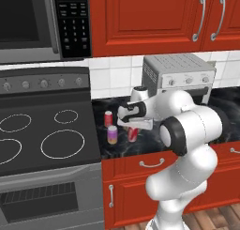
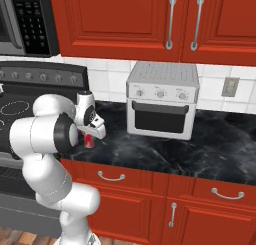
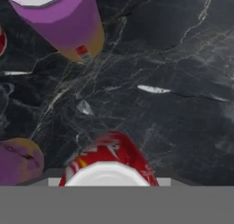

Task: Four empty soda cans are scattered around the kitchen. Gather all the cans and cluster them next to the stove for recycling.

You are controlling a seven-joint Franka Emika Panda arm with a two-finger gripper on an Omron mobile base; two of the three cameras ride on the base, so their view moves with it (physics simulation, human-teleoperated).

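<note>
my claw (image 1: 132, 126) sits mid-frame in the left base view, just above the black marbled table (image 1: 154, 140), open above a red soda can (image 1: 133, 134) that stands upright right under it, not yet held, touching the table or just off it, can't tell which. in the right base view the same red can (image 2: 89, 140) peeks out below my claw (image 2: 91, 133), left of center, partly hidden by my arm. hand view: that red can (image 3: 108, 162) with its silvery top is at bottom center. two more cans are to the left of mine in the left base view: another red can (image 1: 108, 118) further back and a purple-pink can (image 1: 112, 134) with an orange base band nearer the table's front edge, both upright, both just beside the stove (image 1: 42, 135). in the hand view the purple-pink can (image 3: 57, 19) is big at upper left, and a purple blob at the lower left edge is too cropped to name. stove takes the left half of the left base view, black cooktop with white burner rings. silver toaster oven (image 1: 180, 76) at upper right of that view, at the back of the table, well apart from the cans. microwave (image 1: 44, 22) at upper left, red cabinets (image 1: 159, 20) along the top.
</note>
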